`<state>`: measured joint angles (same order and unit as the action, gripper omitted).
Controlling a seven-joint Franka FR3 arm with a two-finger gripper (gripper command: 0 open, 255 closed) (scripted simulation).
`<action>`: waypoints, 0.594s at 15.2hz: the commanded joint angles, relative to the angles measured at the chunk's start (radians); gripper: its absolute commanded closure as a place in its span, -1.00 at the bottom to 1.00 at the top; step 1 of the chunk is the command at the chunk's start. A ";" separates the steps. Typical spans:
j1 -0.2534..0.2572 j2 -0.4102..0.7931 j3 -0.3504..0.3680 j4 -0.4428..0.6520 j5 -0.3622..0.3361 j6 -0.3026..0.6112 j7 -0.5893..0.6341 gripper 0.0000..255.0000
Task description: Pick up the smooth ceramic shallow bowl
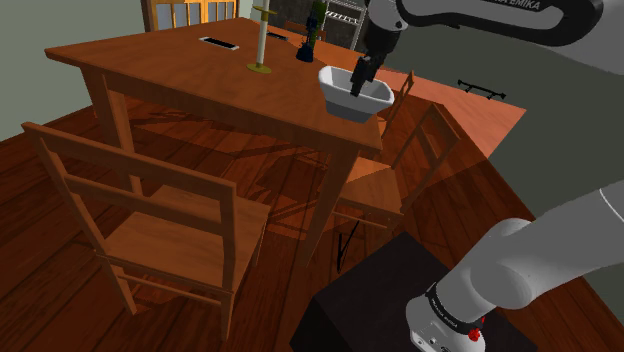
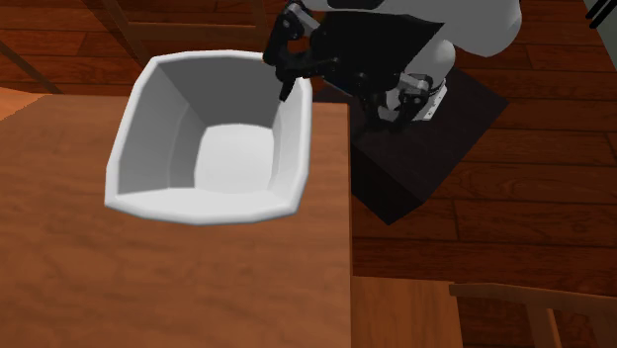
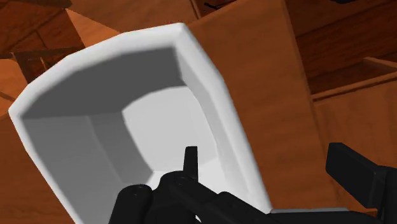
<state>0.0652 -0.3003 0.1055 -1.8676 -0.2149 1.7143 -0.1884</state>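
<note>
Tool (image 3: pixel 264 162), jaws wide, astride one wall of the white bowl (image 3: pixel 95 140): one finger inside, one outside, neither clearly touching. The bowl sits at the bench (image 1: pixel 180 70) corner, upper centre-right of the shoulder frame. Advisable: sink lower so the wall seats deep, close squarely, then lift straight, away from the edge.

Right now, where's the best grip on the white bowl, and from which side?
Pinch the bowl by its side wall nearest the stand, coming from above, one finger inside and one outside. The bowl is probably too wide to span, but its wall is thin and stands up. The open gripper straddles that wall.
</note>
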 commanded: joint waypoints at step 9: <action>0.016 0.150 0.038 0.108 -0.073 0.055 -0.015 -1.00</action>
<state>0.0810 -0.1459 0.1441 -1.7393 -0.2879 1.7535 -0.2067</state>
